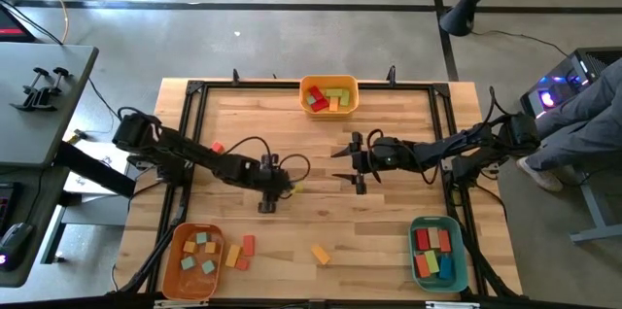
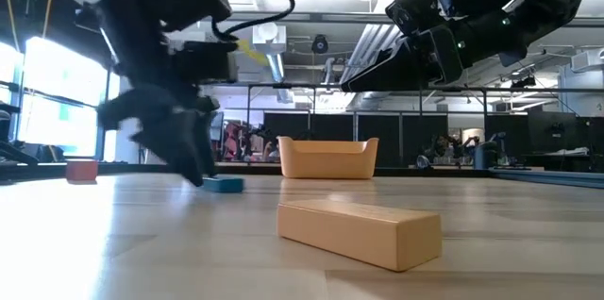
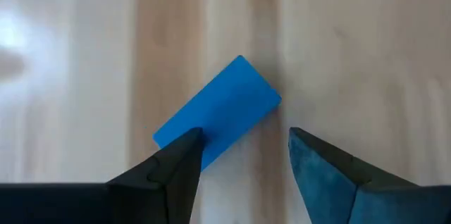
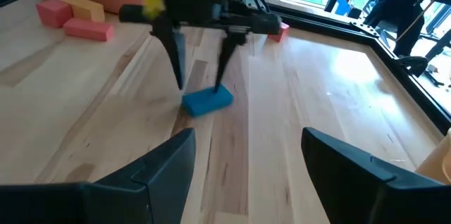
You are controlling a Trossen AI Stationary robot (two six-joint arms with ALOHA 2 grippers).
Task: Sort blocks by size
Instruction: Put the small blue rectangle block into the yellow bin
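The orange bin (image 1: 190, 262) at the near left corner holds small cubes — teal, green and yellow. The yellow bin (image 1: 329, 96) at the far edge holds red, green and orange blocks. The teal bin (image 1: 435, 253) at the near right holds long red, orange, green and blue bars. Mid-table, the left gripper (image 1: 266, 201) points down with fingers spread; the blue block (image 3: 217, 112) lies flat on the wood, slanted, just at its fingertips — not pinched. The right gripper (image 1: 355, 165) hovers nearby, fingers apart, holding nothing.
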